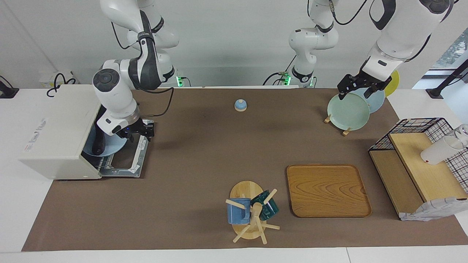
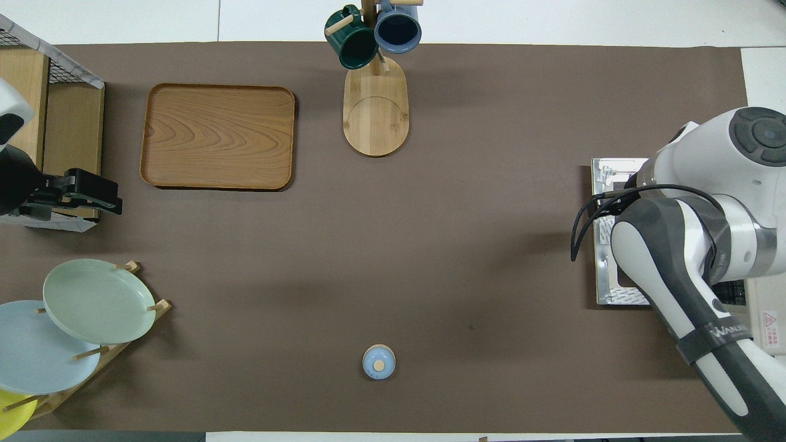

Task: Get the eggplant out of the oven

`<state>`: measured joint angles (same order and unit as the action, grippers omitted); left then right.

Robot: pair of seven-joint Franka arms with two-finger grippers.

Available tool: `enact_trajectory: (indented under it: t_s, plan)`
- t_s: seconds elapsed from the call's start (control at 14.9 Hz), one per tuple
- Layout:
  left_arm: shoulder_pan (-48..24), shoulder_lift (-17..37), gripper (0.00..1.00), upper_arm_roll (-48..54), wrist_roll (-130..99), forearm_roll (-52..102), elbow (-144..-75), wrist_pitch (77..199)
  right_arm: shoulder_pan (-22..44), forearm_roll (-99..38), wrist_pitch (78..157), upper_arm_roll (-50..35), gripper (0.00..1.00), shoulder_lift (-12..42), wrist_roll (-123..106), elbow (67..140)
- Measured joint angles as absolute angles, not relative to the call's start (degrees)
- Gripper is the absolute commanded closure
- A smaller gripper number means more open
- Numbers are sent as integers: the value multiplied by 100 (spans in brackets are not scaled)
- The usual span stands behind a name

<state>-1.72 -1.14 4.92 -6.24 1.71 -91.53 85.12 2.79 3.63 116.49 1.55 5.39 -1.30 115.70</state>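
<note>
Eggplant (image 1: 98, 143) inside open oven (image 1: 58, 135) in facing view only; right gripper (image 1: 140, 133) state unclear.

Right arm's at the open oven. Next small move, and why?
Probably ease the right pincer over the dropped door into the oven toward the eggplant. The dark eggplant lies on a blue plate inside, not visibly gripped. Left pincer waits over the table.

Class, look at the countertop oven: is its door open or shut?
Open. The off-white toaster oven's drop-down door lies flat on the table, exposing a dark eggplant on a pale blue plate inside.
</note>
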Motion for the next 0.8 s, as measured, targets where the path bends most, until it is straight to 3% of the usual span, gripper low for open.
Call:
enact_trajectory:
  t_s: [0.33,0.54,0.67,0.74,0.8]
  plan:
    - [-172,-114,0,492,-624,171,-9153,8512,-25,365,11672,171,24,533,-432,11691]
    - [-172,-114,0,492,-624,171,-9153,8512,-65,367,12015,172,40,498,-513,11996]
    - [-172,-114,0,492,-624,171,-9153,8512,-135,368,12191,174,58,456,-635,12191]
    - [-172,-114,0,492,-624,171,-9153,8512,-158,368,12219,174,83,433,-711,12250]
    - [-172,-114,0,492,-624,171,-9153,8512,-185,369,12228,174,100,413,-821,12282]
